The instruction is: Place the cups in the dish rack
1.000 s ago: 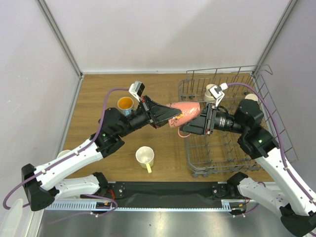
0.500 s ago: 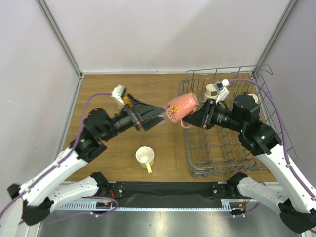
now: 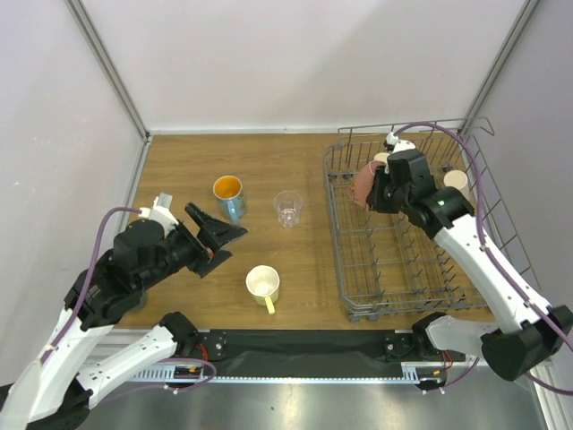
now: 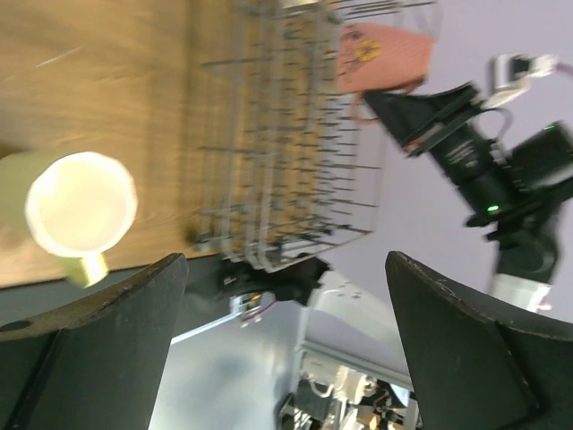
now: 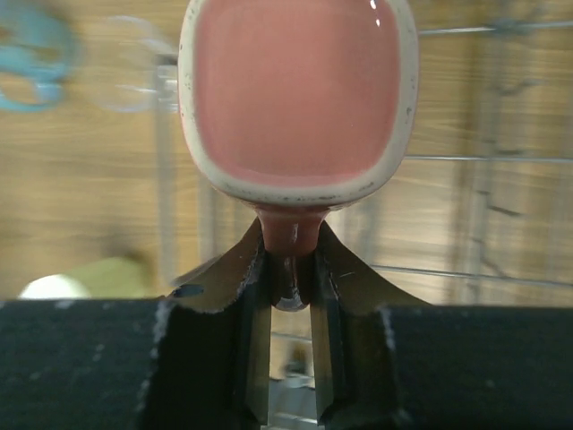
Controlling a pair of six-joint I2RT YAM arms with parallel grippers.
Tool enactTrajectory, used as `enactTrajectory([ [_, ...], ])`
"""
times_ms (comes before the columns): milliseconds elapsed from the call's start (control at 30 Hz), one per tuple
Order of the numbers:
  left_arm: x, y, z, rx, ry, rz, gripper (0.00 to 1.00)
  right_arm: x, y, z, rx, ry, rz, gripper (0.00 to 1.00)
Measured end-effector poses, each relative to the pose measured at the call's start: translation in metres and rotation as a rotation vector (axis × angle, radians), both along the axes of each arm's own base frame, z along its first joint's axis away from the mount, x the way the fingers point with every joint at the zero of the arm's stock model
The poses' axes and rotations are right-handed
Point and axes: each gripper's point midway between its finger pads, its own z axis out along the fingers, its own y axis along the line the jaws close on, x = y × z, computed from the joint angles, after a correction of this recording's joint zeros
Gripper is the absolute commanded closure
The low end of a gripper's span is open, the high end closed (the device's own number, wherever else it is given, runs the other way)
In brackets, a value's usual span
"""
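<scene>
A pink cup (image 3: 362, 186), cream-rimmed and speckled, is seen; at nine o'clock, a blue cup (image 3: 228, 192) lined orange.

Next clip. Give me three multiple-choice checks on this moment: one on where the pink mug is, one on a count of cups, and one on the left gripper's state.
1. Where is the pink ceramic mug?
A) standing on the wooden table
B) held over the grey wire dish rack
C) in the left gripper

2. How many cups stand on the wooden table outside the rack?
A) one
B) five
C) four

3. The left gripper is:
A) open and empty
B) shut on a mug
C) out of view

Key:
1 B: the right gripper pinches its handle above the rack's far left part.
2 C: the blue cup with orange inside, the clear glass, the yellow-cream mug and another cup partly hidden under the left arm.
3 A: its jaws stand apart with nothing between them.
</scene>
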Motion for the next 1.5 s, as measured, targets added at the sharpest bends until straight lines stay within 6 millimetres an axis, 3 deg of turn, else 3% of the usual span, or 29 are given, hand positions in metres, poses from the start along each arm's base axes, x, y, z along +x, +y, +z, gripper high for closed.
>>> enactTrajectory([
  [133, -0.007, 0.008, -0.019, 0.043, 0.05, 0.011, 0.02, 0.013, -0.017, -0.017, -0.122, 0.007, -0.03, 1.0],
  [367, -0.015, 0.015, -0.022, 0.043, 0.056, 0.016, 0.02, 0.034, -0.028, -0.04, -0.212, 0.017, -0.052, 1.0],
  [800, -0.005, 0.007, -0.034, 0.112, 0.094, -0.004, 0.04, 0.056, -0.021, -0.088, -0.243, 0.069, -0.045, 1.0],
  [1067, -0.012, 0.002, -0.042, 0.137, 0.121, -0.061, 0.1, 0.067, -0.019, -0.108, -0.251, 0.068, -0.054, 1.0],
  [1400, -0.014, -0.006, -0.051, 0.149, 0.17, -0.098, 0.12, 0.069, -0.016, -0.136, -0.247, 0.13, -0.093, 1.0],
  [1500, -0.016, -0.007, -0.052, 0.144, 0.173, -0.106, 0.12, 0.067, -0.015, -0.142, -0.25, 0.149, -0.127, 0.93],
])
